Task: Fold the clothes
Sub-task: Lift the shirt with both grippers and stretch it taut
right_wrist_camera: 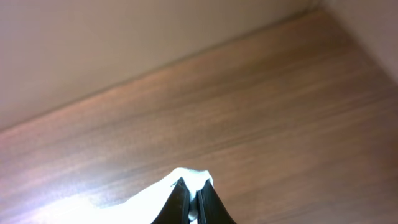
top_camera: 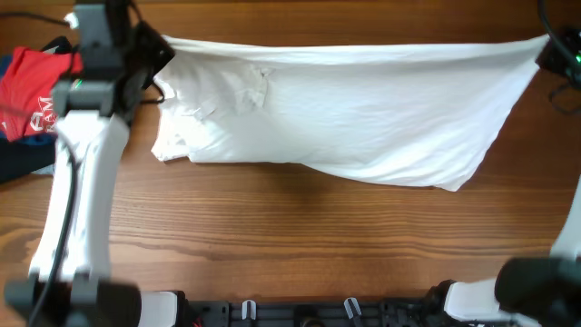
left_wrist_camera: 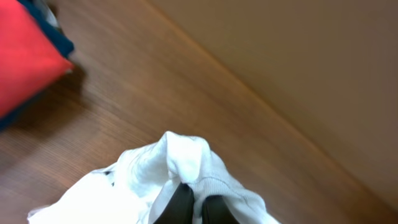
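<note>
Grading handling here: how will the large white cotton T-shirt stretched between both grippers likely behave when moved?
Probably floppy: the large white cotton T-shirt sags below its taut top edge between the left gripper and right gripper. Likely light, since two small pinches carry it. Bunched fabric near the left grip suggests it crumples easily.

The left arm (top_camera: 82,182) and right arm (top_camera: 570,227) are white tubes with black joints, a thin black cable (top_camera: 60,238) trails along the left one below a green light (top_camera: 78,84), and the fingers (left_wrist_camera: 179,205) are tapered black.
</note>
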Tool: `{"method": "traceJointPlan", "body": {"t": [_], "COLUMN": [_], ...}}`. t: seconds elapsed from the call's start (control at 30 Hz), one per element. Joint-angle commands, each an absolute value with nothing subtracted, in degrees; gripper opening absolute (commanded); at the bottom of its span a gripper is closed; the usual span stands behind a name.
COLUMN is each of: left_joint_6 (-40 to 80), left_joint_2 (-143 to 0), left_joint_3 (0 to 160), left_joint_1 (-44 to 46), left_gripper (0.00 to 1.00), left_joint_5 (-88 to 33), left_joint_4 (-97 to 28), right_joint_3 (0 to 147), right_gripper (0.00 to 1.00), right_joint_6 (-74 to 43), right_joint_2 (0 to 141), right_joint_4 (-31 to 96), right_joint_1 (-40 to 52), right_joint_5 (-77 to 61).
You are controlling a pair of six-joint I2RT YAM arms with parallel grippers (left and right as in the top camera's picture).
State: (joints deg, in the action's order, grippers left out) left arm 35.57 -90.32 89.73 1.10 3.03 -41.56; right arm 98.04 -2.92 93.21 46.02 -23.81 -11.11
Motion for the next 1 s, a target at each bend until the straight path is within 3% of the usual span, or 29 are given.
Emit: {"method": "traceJointPlan", "body": {"t": [0.0, 0.2, 0.27, 0.43, 0.63, 0.73, 0.83, 0.97], "left_joint_6": [32.38, 32.18, 32.14, 31.77, 30.00, 27.00, 25.87, 25.87], "left_joint_2": [-98.59, -105.56, -105.56, -105.54, -105.23, -105.23, -104.68, -100.09], "left_joint_3": [90.04, 90.80, 95.57, 108.05, 109.40, 109.40, 109.43, 109.43], "left_joint_1": [0.27, 2.48, 2.37, 0.45, 3.22, 5.17, 4.95, 3.68], "left_gripper": [0.04, 0.04, 0.04, 0.04, 0.04, 0.04, 0.04, 0.04], "left_joint_5": [-2.13, -4.67, -3.22, -5.63, -11.33, -11.31, -11.31, -11.31], "left_joint_4": [-32.34, 14.96, 19.05, 12.40, -34.85, -48.42, -48.49, -38.59], "right_joint_3": [98.67, 101.45, 108.22, 118.78, 118.54, 118.54, 118.56, 118.56], "right_gripper": [0.04, 0.04, 0.04, 0.04, 0.04, 0.04, 0.04, 0.04], "right_joint_6": [-1.63, -15.73, -18.41, -8.58, -5.30, -4.86, -4.91, -4.86], "right_joint_2": [102.80, 107.66, 107.66, 107.63, 111.83, 114.89, 113.80, 106.76], "right_joint_4": [38.94, 6.20, 4.23, 9.78, 45.21, 52.21, 52.01, 49.89], "right_joint_1": [-22.52, -17.58, -17.47, -17.69, -17.76, -17.87, -17.85, -17.87], "right_joint_5": [-15.31, -6.09, -1.96, 4.60, 10.74, 14.20, 13.91, 13.72]}}
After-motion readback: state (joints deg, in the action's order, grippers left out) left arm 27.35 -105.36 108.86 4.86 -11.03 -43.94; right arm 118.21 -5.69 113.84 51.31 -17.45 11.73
